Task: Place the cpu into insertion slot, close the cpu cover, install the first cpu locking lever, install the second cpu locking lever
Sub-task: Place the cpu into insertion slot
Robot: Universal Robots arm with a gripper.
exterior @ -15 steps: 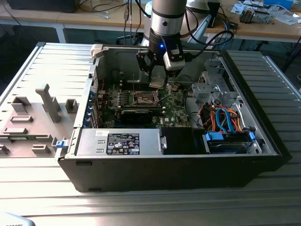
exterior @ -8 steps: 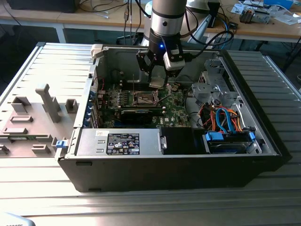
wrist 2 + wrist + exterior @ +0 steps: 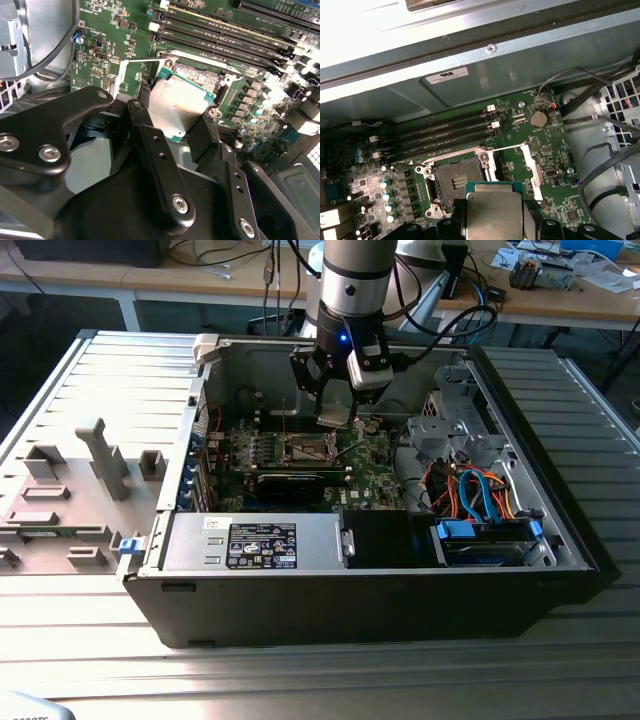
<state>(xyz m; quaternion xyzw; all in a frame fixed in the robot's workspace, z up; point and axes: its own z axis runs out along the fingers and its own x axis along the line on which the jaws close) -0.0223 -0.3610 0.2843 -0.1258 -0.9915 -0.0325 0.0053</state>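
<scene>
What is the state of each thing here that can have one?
cpu, held in the air near the insertion slot, not seated
gripper, shut on the cpu
insertion slot, uncovered and empty
cpu cover, swung open
memory slots, empty but for one
computer case, side open

Silvery cpu [image 3: 493, 212] aloft beside bare insertion slot [image 3: 457, 180]; cpu cover [image 3: 532, 170] open

Under the jaws lies a green motherboard [image 3: 512, 162], inside an open computer case [image 3: 400, 605]. A little beyond them run four black memory slots [image 3: 440, 132]; a coin battery [image 3: 538, 118] sits near, off to one side.
</scene>
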